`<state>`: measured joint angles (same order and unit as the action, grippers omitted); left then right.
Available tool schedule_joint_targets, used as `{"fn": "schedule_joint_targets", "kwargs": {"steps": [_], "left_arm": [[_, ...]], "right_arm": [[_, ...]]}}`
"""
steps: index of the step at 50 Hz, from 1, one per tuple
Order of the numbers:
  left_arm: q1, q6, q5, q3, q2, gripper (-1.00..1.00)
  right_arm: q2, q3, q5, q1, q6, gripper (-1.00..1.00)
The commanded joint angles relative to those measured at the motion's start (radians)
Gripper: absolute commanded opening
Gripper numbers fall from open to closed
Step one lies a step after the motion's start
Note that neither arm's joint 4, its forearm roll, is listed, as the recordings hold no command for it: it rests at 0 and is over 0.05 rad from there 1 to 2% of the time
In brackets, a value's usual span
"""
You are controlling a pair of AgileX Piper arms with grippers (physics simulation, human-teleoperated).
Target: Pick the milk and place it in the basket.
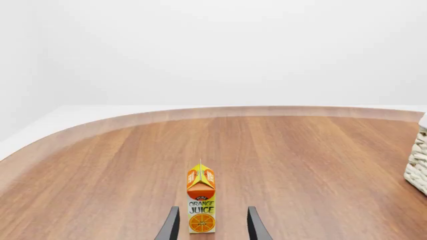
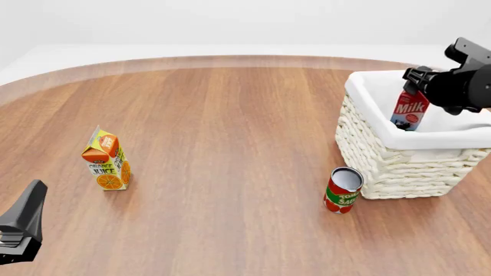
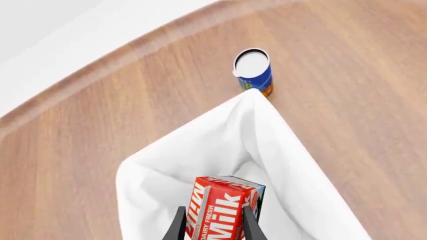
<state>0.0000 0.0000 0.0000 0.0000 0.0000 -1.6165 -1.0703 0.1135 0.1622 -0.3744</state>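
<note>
Over the basket [image 2: 399, 167], at the table's [image 2: 230, 115] far right in the front view, the right gripper [image 2: 412, 80] holds the milk [image 2: 410, 111] by its gabled top, fingers closed on either side of the ridge. The carton hangs upright but slightly tilted, its lower part already below the rim and inside the white cloth lining [image 2: 368, 98]; whether its base touches the lining cannot be told. From the right wrist view the milk [image 3: 223, 210] sits between the two dark fingers [image 3: 177, 227], with the lining [image 3: 267, 140] spread around it and nothing else visible in the basket. Just beside the basket's near left corner stands a tomato can [image 2: 342, 190], upright, its top showing white; the right wrist view shows a different, blue can [image 3: 253, 70] beyond the basket's corner. Well apart from the basket, toward the table's left, a juice carton [image 2: 107, 160] stands upright. The left gripper [image 2: 23, 230] hovers near that carton, its fingers [image 1: 172, 225] spread apart and holding nothing, the juice [image 1: 201, 200] framed between them in its wrist view.
</note>
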Motion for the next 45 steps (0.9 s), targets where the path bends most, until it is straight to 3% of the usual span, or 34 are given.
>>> {"fn": "schedule_joint_targets", "kwargs": {"steps": [1, 45], "left_arm": [[0.000, 0.000, 0.000, 0.000, 0.000, 1.00], [0.000, 0.000, 0.000, 0.000, 0.000, 1.00]], "right_arm": [[-0.009, -0.017, -0.021, 0.002, -0.007, -1.00], [-0.080, -0.021, -0.076, 0.002, 0.008, -1.00]]}}
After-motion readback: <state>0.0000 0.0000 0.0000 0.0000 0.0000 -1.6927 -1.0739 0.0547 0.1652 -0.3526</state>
